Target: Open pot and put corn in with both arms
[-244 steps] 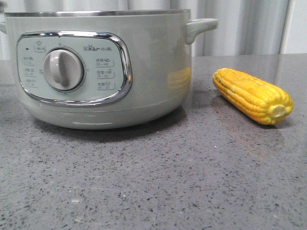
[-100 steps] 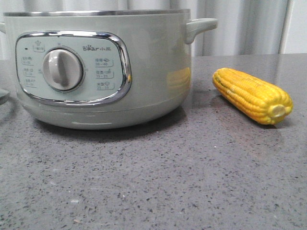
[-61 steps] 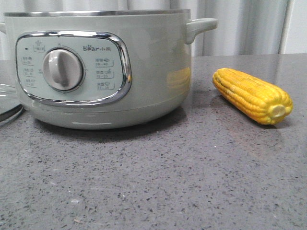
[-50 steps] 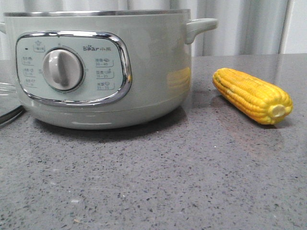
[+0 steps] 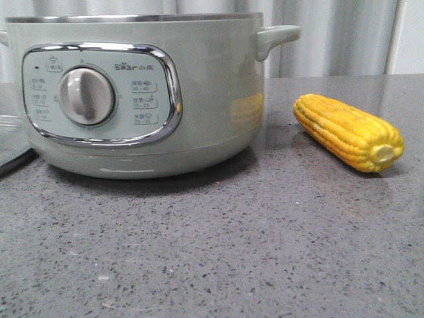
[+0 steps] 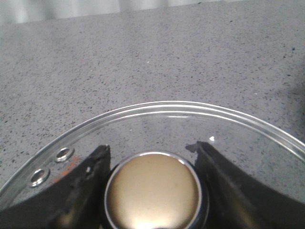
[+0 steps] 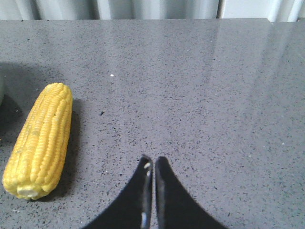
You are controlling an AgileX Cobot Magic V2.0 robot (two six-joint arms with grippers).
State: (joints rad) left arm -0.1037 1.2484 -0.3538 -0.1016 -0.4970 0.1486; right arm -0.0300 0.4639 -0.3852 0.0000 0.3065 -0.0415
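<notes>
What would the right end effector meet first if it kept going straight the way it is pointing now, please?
Probably just the bare countertop. The right end effector, fingers shut, points across open grey surface; the corn lies well off to one side of that line. Its height above the surface is unclear from the wrist view.

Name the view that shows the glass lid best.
The left wrist view: the glass lid fills it, with the left gripper's fingers on either side of its gold knob. The front view shows only an edge sliver beside the pot. The right wrist view shows none.
</notes>
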